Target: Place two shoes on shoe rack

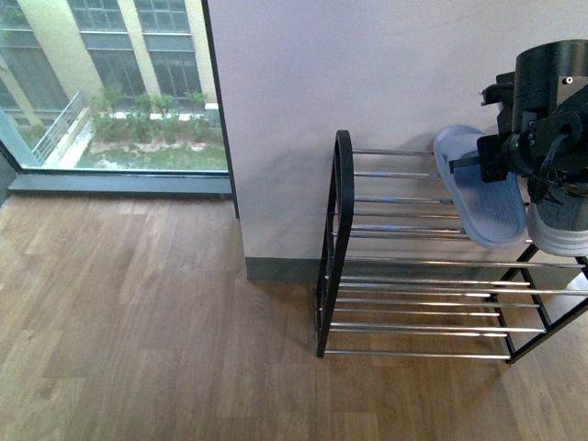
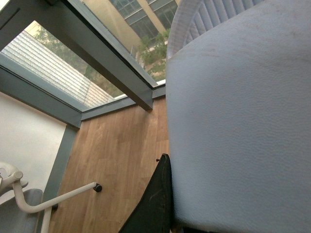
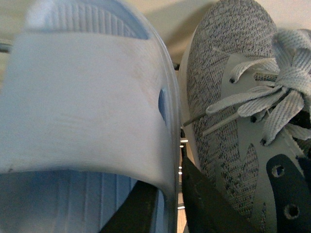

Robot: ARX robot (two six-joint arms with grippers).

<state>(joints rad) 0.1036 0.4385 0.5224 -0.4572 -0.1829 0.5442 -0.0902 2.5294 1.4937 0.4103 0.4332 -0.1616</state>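
Observation:
The shoe rack [image 1: 342, 239] stands against the wall at the right, with black arched sides and chrome bars. My right gripper [image 1: 493, 162] is opening around a pale blue slide [image 1: 478, 188] lying tilted over the top bars. In the right wrist view the black fingers [image 3: 209, 204] stand apart on either side of the edge of this slide's strap [image 3: 87, 111]. A grey knit sneaker [image 3: 228, 121] sits right beside it on the rack [image 1: 562, 230]. My left gripper [image 2: 177, 208] is shut on a second pale blue slide [image 2: 233, 126], which fills the right half of its view; only one black finger [image 2: 154, 204] shows. The left arm is outside the front view.
A large window [image 1: 110, 83] with a dark frame reaches the floor at the back left. Wood floor [image 1: 138, 322] spreads in front of the rack. A grey skirting [image 1: 280, 268] runs under the white wall. A white wheeled leg [image 2: 58, 199] stands on the floor below my left gripper.

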